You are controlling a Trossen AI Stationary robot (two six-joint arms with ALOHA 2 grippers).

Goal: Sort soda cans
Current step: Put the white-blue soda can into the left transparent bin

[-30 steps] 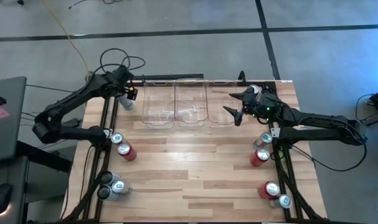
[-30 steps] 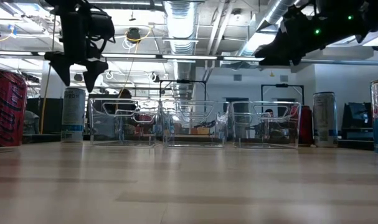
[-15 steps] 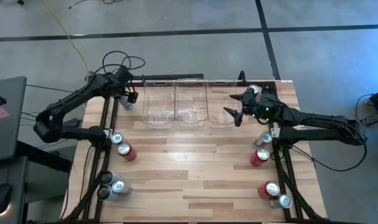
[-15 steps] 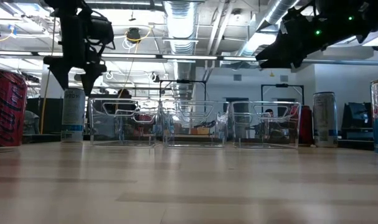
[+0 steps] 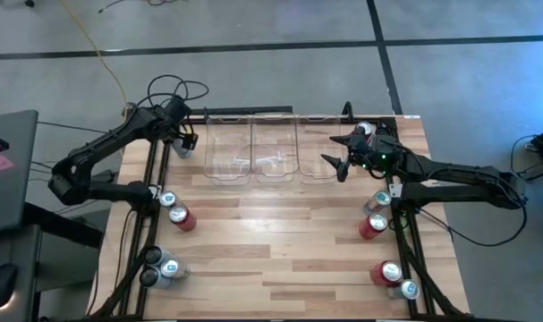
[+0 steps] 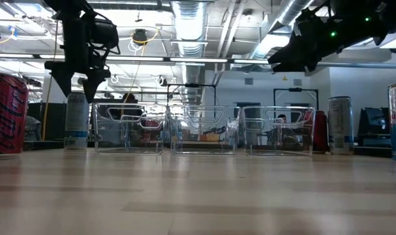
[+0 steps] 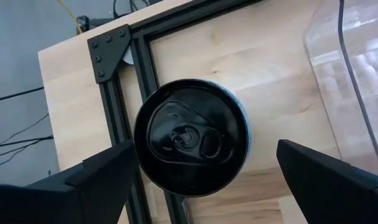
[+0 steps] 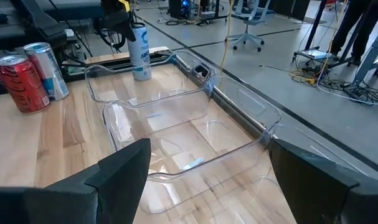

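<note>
A silver-blue soda can point(image 7: 192, 137) stands upright at the table's far left corner, beside the leftmost of three clear bins point(image 5: 228, 148). My left gripper point(image 7: 206, 148) hangs open over it and points down. One finger stands on each side of the can's top without touching it. In the low view the gripper point(image 6: 74, 79) is just above the can point(image 6: 76, 121). My right gripper point(image 5: 334, 154) hovers open and nearly level above the rightmost bin point(image 5: 316, 148), with nothing between its fingers point(image 8: 123, 168).
More soda cans stand along the left edge, among them a red one point(image 5: 180, 216) and a cluster near the front point(image 5: 164, 266). Others line the right edge point(image 5: 373, 225), point(image 5: 387, 272). The middle bin point(image 5: 274, 148) sits between the other two. Bare wood fills the table's middle.
My left gripper has turned a little at the wrist above the silver-blue can and now stands more squarely over its top. The can and my right gripper have kept still.
</note>
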